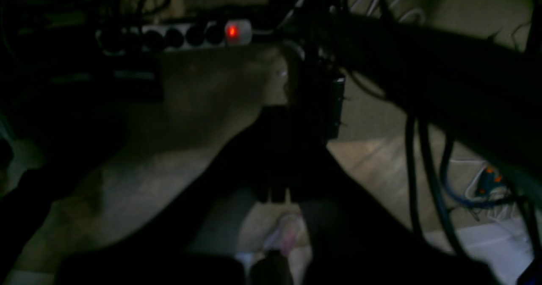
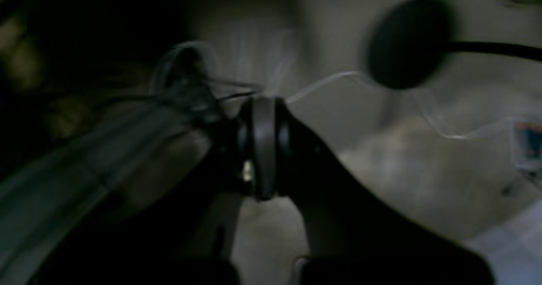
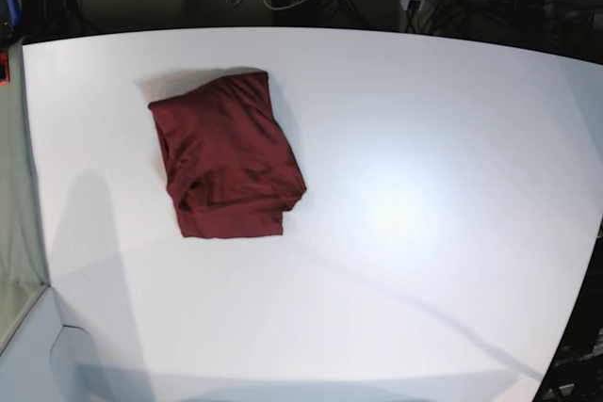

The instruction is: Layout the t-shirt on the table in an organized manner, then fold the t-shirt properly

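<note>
I see the t-shirt [image 3: 226,157] lying folded into a compact bundle on the left part of the table [image 3: 424,214], nothing touching it. Both my grippers are closed and empty, away from the tabletop; their wrist views show only dim floor, cables and a power strip [image 1: 173,35].

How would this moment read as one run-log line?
t-shirt: folded bundle, left on table | end effectors: both shut, off the table

Maroon t-shirt [image 3: 229,157] folded on white worktop [image 3: 424,185].
Compact, roughly rectangular bundle w/ few creases, lying flat, left of centre, nearer far edge.
</note>
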